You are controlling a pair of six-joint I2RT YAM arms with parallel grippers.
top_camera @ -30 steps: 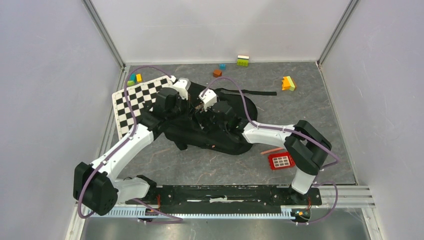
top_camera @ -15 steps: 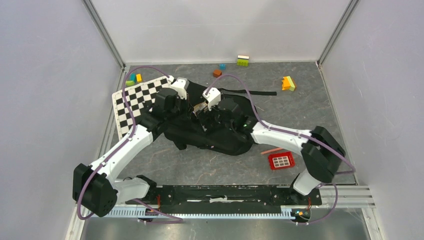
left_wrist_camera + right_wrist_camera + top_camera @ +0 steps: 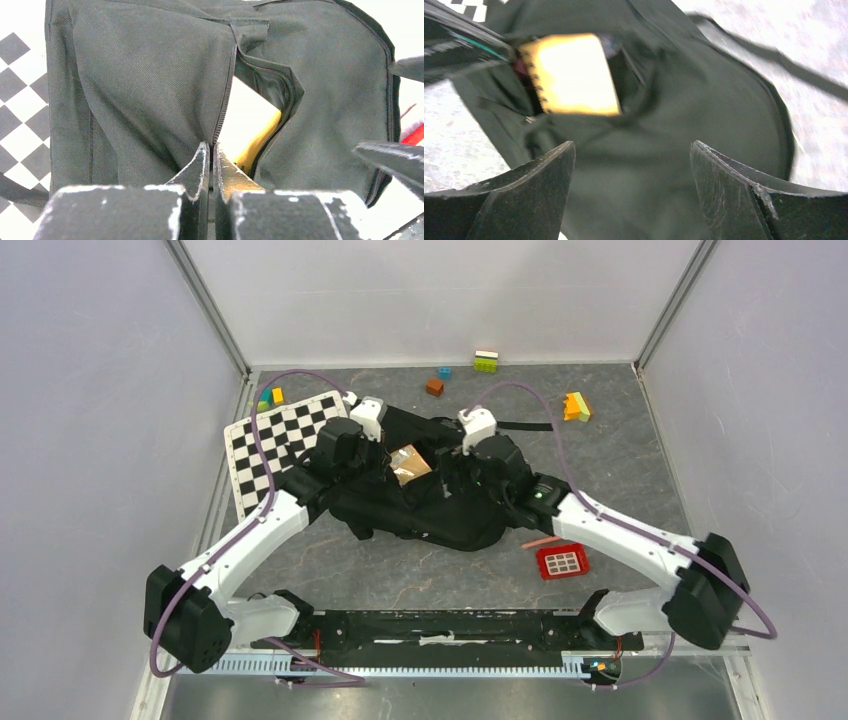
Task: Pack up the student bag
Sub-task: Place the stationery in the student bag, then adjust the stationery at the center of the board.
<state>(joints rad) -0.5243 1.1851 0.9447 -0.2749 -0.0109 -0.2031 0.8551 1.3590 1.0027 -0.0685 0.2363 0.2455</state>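
Pinching the student bag (image 3: 140, 75) by the cloth right beside its zip, the left claw (image 3: 210, 162) has its two fingers pressed all but flat together, with only a fold of black fabric between them. Next to that grip the zip gapes, and the pocket mouth stands open. A flat tan pad (image 3: 410, 464) shows in the opening (it looks bright yellow in both wrist views, washed out by the light). How far it sits inside the pocket cannot be told.

The right claw (image 3: 632, 145) is spread wide and holds nothing. It hangs over the bag's right half, with the open pocket ahead of it. That view is blurred, so whether its fingers touch the cloth cannot be told.

The bag lies flat in the middle of the grey tabletop (image 3: 640, 460), between the two arms. Its left side meets a checkerboard (image 3: 270, 445), and one black strap (image 3: 520, 426) trails off to the right.

Near the bag's right front corner lie a thin orange stick (image 3: 543, 541) and a red item with a white grid (image 3: 562, 562). Small coloured blocks sit well apart along the far edge: a brown one (image 3: 434, 387), a blue one (image 3: 444, 372), a green and white one (image 3: 486, 361), an orange and yellow cluster (image 3: 575, 406), and a few more beyond the checkerboard (image 3: 268, 397).
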